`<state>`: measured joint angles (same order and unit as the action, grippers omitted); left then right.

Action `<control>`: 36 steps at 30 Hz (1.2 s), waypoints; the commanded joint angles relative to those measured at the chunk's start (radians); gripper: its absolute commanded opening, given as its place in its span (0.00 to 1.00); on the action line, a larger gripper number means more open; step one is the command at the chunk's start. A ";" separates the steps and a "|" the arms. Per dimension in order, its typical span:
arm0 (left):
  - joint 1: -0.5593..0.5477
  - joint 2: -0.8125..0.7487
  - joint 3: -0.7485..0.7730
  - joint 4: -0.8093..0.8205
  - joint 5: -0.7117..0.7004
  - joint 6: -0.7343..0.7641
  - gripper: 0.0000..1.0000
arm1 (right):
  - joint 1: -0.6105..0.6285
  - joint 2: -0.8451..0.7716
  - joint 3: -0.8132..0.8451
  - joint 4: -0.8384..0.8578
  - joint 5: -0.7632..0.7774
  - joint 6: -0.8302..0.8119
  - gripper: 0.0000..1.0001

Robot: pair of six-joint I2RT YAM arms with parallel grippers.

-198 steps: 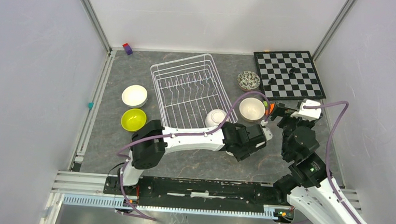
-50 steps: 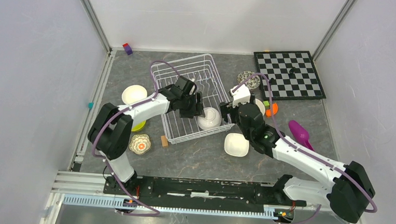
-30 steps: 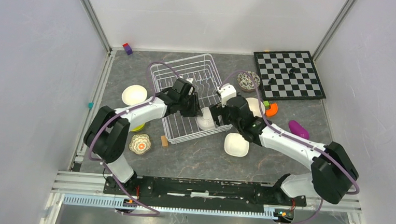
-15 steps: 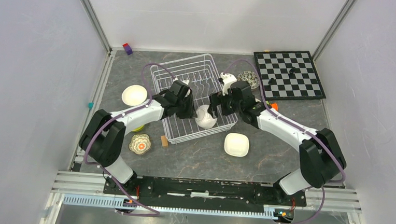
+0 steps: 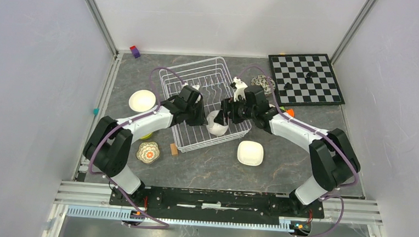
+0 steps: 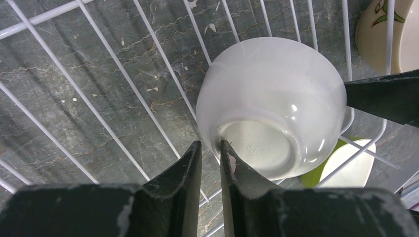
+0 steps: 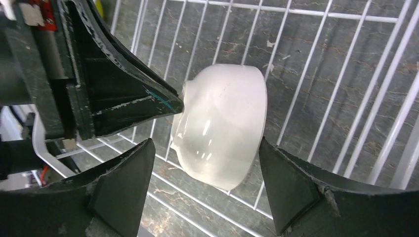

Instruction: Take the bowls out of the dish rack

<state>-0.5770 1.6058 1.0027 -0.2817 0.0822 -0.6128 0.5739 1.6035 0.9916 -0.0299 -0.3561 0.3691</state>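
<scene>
The white wire dish rack [image 5: 193, 90] stands mid-table. One white bowl [image 5: 216, 124] is in its near half, tipped on its side. My left gripper [image 5: 206, 118] is shut on the bowl's foot ring. In the left wrist view the gripper [image 6: 211, 148] pinches the bowl [image 6: 272, 98] at that ring. My right gripper [image 5: 228, 112] is open, with one finger on each side of the bowl. In the right wrist view the gripper [image 7: 207, 195] straddles the bowl [image 7: 222, 123] without touching it.
Outside the rack are a white bowl [image 5: 142, 100], a floral bowl [image 5: 148, 152], a squarish white bowl [image 5: 250, 152] and a speckled bowl [image 5: 264, 82]. A lime green bowl [image 5: 146, 134] is mostly hidden by my left arm. A chessboard [image 5: 307, 78] lies far right. A small wooden block [image 5: 173, 149] lies near the rack.
The right arm swung left and down, bringing its open gripper around the bowl. The left gripper tipped the bowl onto its side. Little differs from half a second ago.
</scene>
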 commanded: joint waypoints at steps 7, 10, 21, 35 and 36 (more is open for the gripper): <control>-0.002 -0.019 -0.031 -0.103 -0.042 0.048 0.27 | -0.026 0.047 -0.048 0.221 -0.205 0.146 0.64; -0.001 -0.060 -0.016 -0.116 -0.049 0.060 0.29 | -0.025 0.073 -0.046 0.237 -0.215 0.149 0.58; -0.001 -0.156 0.069 -0.217 -0.105 0.099 0.31 | -0.025 0.165 -0.014 0.387 -0.382 0.228 0.04; -0.001 -0.441 0.059 -0.288 -0.251 0.109 0.39 | -0.025 0.048 0.089 0.252 -0.353 0.112 0.00; -0.001 -0.463 0.043 -0.278 -0.261 0.109 0.41 | -0.025 0.025 0.105 0.210 -0.324 0.069 0.00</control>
<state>-0.5747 1.2343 1.0676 -0.5632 -0.1020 -0.5362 0.5526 1.7504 1.0050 0.2703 -0.7280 0.5690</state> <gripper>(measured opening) 0.380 0.095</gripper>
